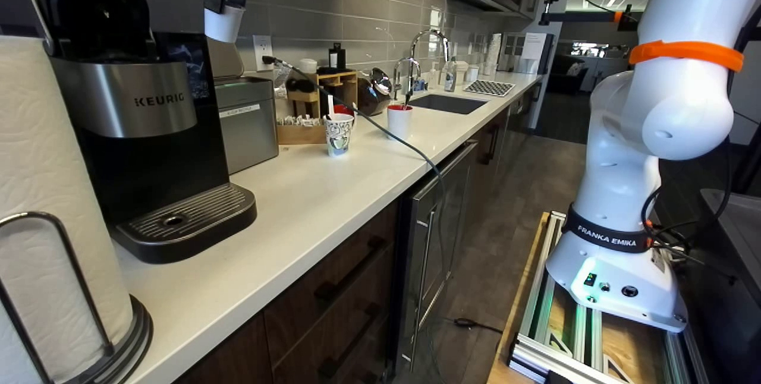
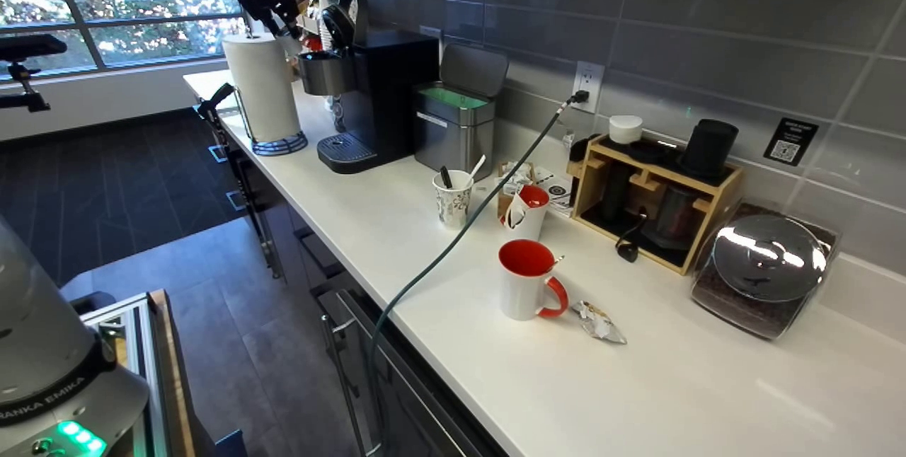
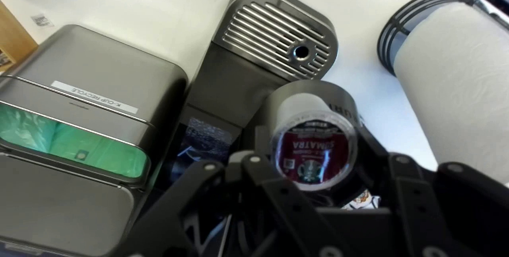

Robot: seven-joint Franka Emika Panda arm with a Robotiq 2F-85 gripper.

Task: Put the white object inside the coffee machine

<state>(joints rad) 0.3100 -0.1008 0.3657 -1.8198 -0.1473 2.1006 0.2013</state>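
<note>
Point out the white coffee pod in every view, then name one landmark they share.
In an exterior view, the white pod is upper left, in the gripper.
In an exterior view, the white pod is small, also upper left.
In the wrist view, the white pod is right of and below centre.
Shared landmark: the paper-towel roll, in all three.

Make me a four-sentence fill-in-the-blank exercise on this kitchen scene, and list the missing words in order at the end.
The largest word printed on the pod, which the gripper holds, is ____.
The label on the bin reads K-CUP ____.
On the counter, the machine stands between the bin and the ____.
The colour of the handle on the mug beside the wrapper is ____.

Missing words: SUMATRA; RECYCLE; paper roll; red.
</note>
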